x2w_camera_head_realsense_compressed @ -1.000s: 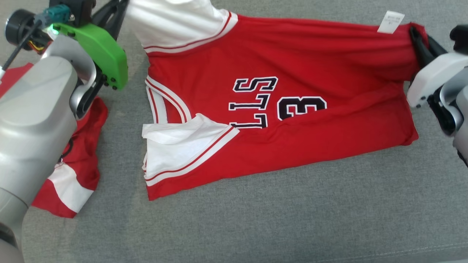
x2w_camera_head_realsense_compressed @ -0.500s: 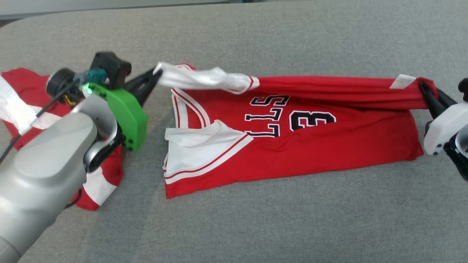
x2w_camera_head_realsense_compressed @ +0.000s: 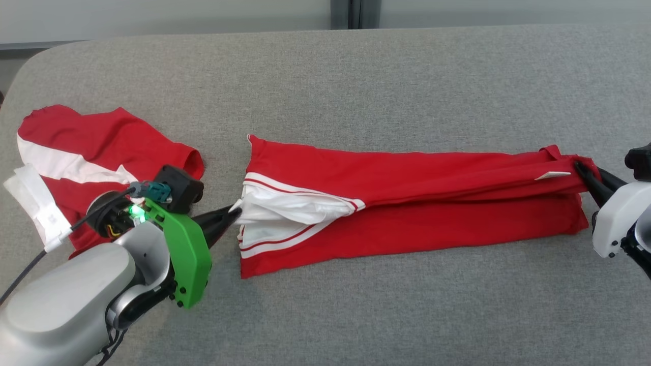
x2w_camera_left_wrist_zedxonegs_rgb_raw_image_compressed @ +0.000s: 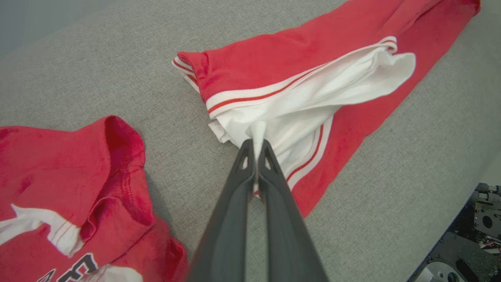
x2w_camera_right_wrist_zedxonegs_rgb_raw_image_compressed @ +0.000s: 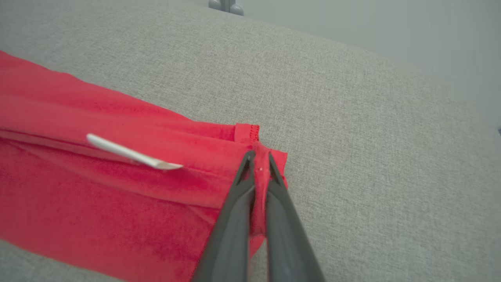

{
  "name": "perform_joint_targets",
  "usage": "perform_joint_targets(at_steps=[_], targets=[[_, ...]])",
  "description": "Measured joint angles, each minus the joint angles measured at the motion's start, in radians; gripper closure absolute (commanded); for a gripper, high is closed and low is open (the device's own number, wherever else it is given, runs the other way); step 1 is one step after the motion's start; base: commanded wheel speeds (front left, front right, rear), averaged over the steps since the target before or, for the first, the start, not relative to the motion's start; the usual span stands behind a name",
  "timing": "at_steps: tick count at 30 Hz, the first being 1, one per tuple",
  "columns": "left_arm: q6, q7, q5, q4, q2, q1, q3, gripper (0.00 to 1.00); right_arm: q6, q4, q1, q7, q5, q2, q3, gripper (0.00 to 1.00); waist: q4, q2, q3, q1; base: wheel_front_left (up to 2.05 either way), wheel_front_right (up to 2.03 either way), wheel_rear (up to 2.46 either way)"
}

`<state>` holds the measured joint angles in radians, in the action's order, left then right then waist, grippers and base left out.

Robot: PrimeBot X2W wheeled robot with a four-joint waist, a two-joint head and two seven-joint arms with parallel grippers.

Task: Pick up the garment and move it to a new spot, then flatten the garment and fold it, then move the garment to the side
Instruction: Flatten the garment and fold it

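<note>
Grey cushion (x2w_camera_head_realsense_compressed: 356,76); left pincer (x2w_camera_head_realsense_compressed: 235,209) grips the garment (x2w_camera_head_realsense_compressed: 407,223) at one end, right pincer (x2w_camera_head_realsense_compressed: 580,166) the other.

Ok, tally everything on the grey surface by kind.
Red garments: 2, the folded jersey and the crumpled one beside it.
Grippers: 2, left gripper and right gripper, jaws shut on the folded jersey.
Total: 4.
</note>
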<state>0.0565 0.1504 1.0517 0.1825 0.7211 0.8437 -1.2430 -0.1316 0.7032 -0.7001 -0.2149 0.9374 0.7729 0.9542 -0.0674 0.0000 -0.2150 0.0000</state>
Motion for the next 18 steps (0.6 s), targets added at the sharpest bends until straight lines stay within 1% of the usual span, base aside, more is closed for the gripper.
perform_joint_targets(at_steps=[3, 6, 13, 14, 15, 16, 17, 18], targets=[[-0.005, 0.037, 0.003, -0.041, 0.021, -0.024, -0.010, 1.00, 0.000, -0.026, 0.001, 0.022, 0.015, 0.015, 0.032, 1.00, 0.000, 0.0000, -0.001, 0.0000, 0.00, 0.00, 0.00], [-0.018, 0.056, 0.007, -0.061, 0.025, -0.040, -0.014, 1.00, 0.000, -0.037, 0.002, 0.048, 0.036, 0.029, 0.058, 1.00, 0.003, 0.0000, 0.001, 0.0000, 0.00, 0.00, 0.00], [-0.020, 0.083, 0.001, -0.059, 0.002, -0.075, -0.022, 1.00, 0.000, -0.066, 0.003, 0.082, 0.089, 0.036, 0.107, 1.00, 0.011, 0.0000, 0.004, 0.0000, 0.00, 0.00, 0.00], [-0.017, 0.087, -0.004, -0.054, -0.002, -0.077, -0.024, 1.00, 0.000, -0.077, 0.004, 0.087, 0.098, 0.041, 0.117, 0.82, 0.012, 0.0000, 0.005, 0.0000, 0.00, 0.00, 0.00], [-0.015, 0.092, -0.007, -0.050, -0.006, -0.081, -0.024, 1.00, 0.000, -0.083, 0.006, 0.091, 0.108, 0.046, 0.125, 0.49, 0.013, 0.0000, 0.005, 0.0000, 0.00, 0.00, 0.00], [-0.014, 0.095, -0.008, -0.045, -0.010, -0.087, -0.025, 0.86, 0.000, -0.089, 0.011, 0.106, 0.121, 0.053, 0.133, 0.00, 0.013, 0.0000, 0.006, 0.0000, 0.00, 0.00, 0.00], [-0.013, 0.095, -0.011, -0.043, -0.014, -0.092, -0.026, 0.62, 0.000, -0.093, 0.016, 0.117, 0.128, 0.061, 0.143, 0.00, 0.014, 0.0000, 0.006, 0.0000, 0.00, 0.00, 0.00], [-0.013, 0.094, -0.013, -0.039, -0.017, -0.096, -0.027, 0.25, 0.000, -0.098, 0.021, 0.122, 0.134, 0.068, 0.153, 0.00, 0.014, 0.0000, 0.008, 0.0000, 0.00, 0.00, 0.00]])
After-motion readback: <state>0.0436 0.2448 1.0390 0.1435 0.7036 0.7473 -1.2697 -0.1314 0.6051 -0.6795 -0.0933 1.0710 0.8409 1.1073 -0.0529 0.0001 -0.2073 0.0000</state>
